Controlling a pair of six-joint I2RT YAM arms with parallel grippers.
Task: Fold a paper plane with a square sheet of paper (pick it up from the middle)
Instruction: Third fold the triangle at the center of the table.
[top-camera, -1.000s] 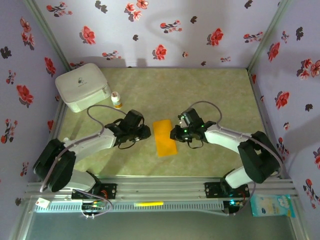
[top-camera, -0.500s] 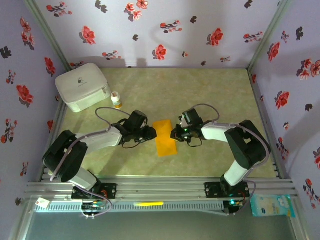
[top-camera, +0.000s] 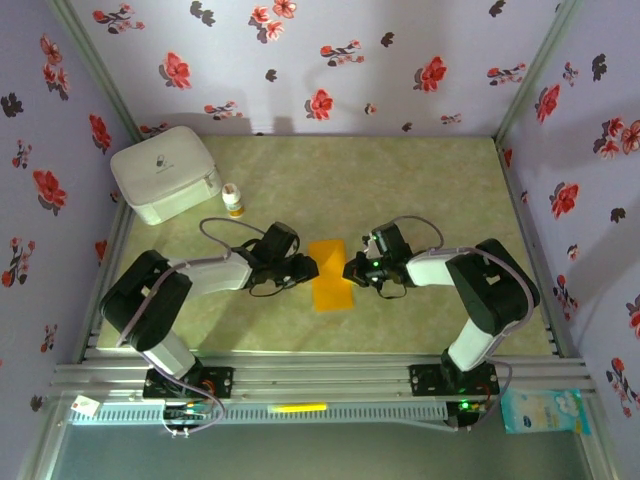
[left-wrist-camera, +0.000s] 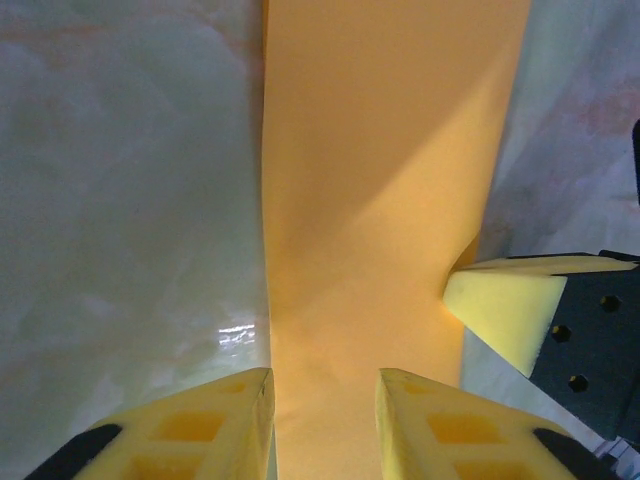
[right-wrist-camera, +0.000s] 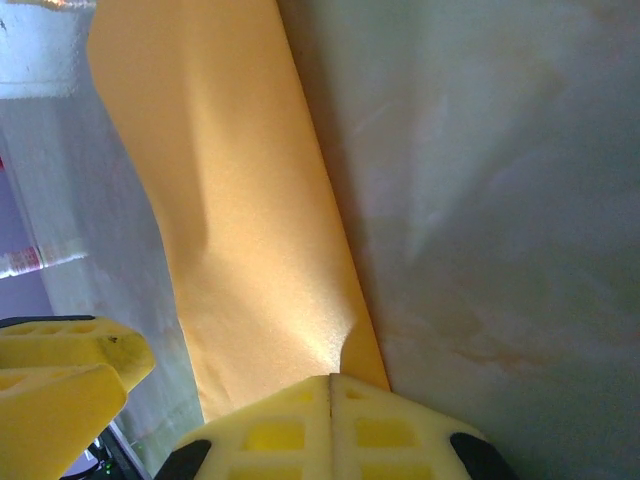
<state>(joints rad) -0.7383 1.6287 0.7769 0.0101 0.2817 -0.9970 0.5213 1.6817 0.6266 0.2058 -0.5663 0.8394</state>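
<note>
End effector, right (right-wrist-camera: 330, 385): jaws closed flush, pads meeting with no gap. The tip is set against the right long edge of the orange paper sheet (right-wrist-camera: 240, 220). The sheet dimples just ahead of the tip. Cannot tell whether any paper sits between the pads.

Left end effector (left-wrist-camera: 325, 380): jaws parted, the sheet's opposite long edge running into the gap. Nothing looks clamped. The two face each other across the sheet's narrow width, close together.

Sheet: lies on the table (top-camera: 420, 190) between the arms, near the middle, as a narrow oblong. Judged already folded over; layers not countable.

Handling (judgement):
- Very light, thin and limp, stiff only along a crease.
- It buckles under a sideways push, as the soft ripple at mid-length suggests.
- Likely to skate on the glossy table top.
- A hard pinch would crumple or tear it.

Where to hold (judgement): lying flat, it offers no lip. Best taken at mid-length of the long edges, where the tips are now. Nudge inward to raise a small ridge, then close on that. Working both sides at once should stop it sliding. Risk: catching only the top layer and opening the fold.

Periphery: white box (top-camera: 165, 172) and small white-capped bottle (top-camera: 233, 199) at far left, well apart from the sheet.
</note>
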